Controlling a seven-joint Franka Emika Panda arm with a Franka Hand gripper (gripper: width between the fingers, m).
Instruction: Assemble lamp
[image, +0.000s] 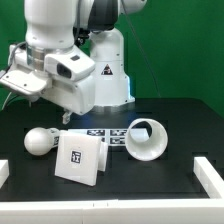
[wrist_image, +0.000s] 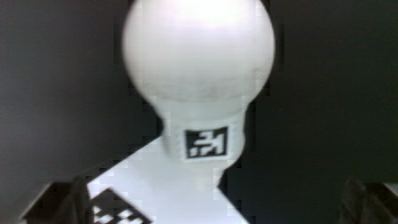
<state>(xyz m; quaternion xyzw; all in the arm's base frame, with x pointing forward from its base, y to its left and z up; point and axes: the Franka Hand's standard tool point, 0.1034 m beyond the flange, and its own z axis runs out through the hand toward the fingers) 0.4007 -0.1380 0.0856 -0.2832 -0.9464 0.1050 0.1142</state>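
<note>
The bulb (image: 38, 140) lies on its side on the black table, its stem pointing toward the square base (image: 82, 160). The base sits tilted, a tag on its front. The shade (image: 148, 138) lies on its side to the exterior view's right, its open mouth facing the camera. My gripper (image: 63, 112) hangs above the bulb and base. In the wrist view the bulb (wrist_image: 196, 50) and its tagged stem (wrist_image: 210, 142) fill the middle, with a corner of the base (wrist_image: 160, 190) below. My gripper (wrist_image: 217, 214) is open and empty, with dark fingertips (wrist_image: 64, 206) at the picture's edges.
The marker board (image: 105, 133) lies flat between the base and the robot pedestal (image: 108, 70). White corner brackets stand at the table's front, one at the exterior view's right (image: 209, 175) and one at its left (image: 4, 171).
</note>
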